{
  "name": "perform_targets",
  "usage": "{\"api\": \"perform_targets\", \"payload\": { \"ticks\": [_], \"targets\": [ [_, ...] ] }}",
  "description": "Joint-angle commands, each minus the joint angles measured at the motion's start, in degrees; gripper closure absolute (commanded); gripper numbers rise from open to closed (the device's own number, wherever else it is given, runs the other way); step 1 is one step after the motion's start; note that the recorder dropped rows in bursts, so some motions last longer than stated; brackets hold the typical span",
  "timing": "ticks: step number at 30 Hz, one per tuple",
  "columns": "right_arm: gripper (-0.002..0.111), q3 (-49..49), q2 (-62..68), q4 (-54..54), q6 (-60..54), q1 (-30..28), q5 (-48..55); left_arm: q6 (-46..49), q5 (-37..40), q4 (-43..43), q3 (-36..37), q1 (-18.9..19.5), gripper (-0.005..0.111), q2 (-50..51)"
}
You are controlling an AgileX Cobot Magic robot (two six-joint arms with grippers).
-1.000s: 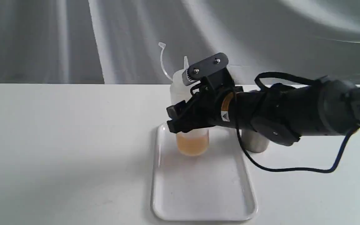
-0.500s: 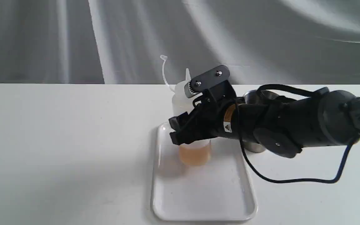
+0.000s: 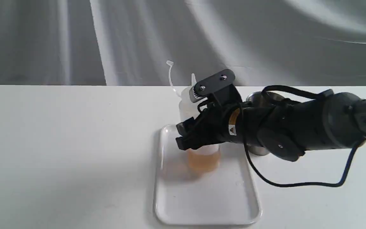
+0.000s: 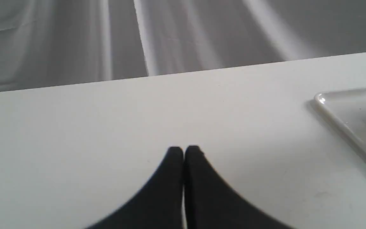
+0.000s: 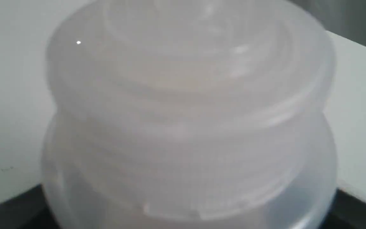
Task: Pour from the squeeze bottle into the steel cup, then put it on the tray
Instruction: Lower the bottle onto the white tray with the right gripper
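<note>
Right hand (image 3: 184,136) grips squeeze bottle (image 3: 203,160), seemingly on tray (image 3: 202,203); arm (image 3: 297,130) half-hides cup (image 3: 254,96).

Upright bottle (image 3: 203,159), translucent, amber liquid in lower third, nozzle up, over far half of tray (image 3: 202,203); base contact unclear. Tray white, flat on bench (image 3: 59,143). Steel cup (image 3: 256,97) upright on bench just beside tray's right rim, mostly hidden.

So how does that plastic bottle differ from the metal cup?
The squeeze bottle is translucent, holding amber liquid; the steel cup is opaque grey metal. The bottle is gripped by the right tool over the tray; the cup stands free on the table. Both are upright.
</note>
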Motion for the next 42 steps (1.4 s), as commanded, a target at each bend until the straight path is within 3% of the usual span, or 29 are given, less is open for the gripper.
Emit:
{"api": "perform_targets", "payload": {
  "ticks": [1, 18, 21, 29, 31, 42],
  "targets": [
    [0.106, 0.1, -0.5, 1.3, -1.2, 0.2, 0.2, -0.1, -0.4, 0.0, 0.3, -0.3, 0.107, -0.1],
    [0.102, 0.1, -0.5, 2.5, -1.3, 0.2, 1.1, -0.1, -0.4, 0.0, 0.3, -0.3, 0.107, -0.1],
    [0.09, 0.1, -0.5, 3.7, -1.3, 0.2, 1.1, -0.1, -0.4, 0.0, 0.3, -0.3, 0.107, -0.1],
    [0.031, 0.1, -0.5, 3.9, -1.3, 0.2, 3.8, -0.2, -0.4, 0.0, 0.3, -0.3, 0.107, -0.1],
    [0.024, 0.1, -0.5, 3.9, -1.3, 0.2, 4.8, -0.2, -0.4, 0.0, 0.3, -0.3, 0.107, -0.1],
    [0.02, 0.1, -1.1, 3.0, -1.3, 0.2, 4.9, -0.1, -0.4, 0.0, 0.3, -0.3, 0.107, -0.1]
  ]
}}
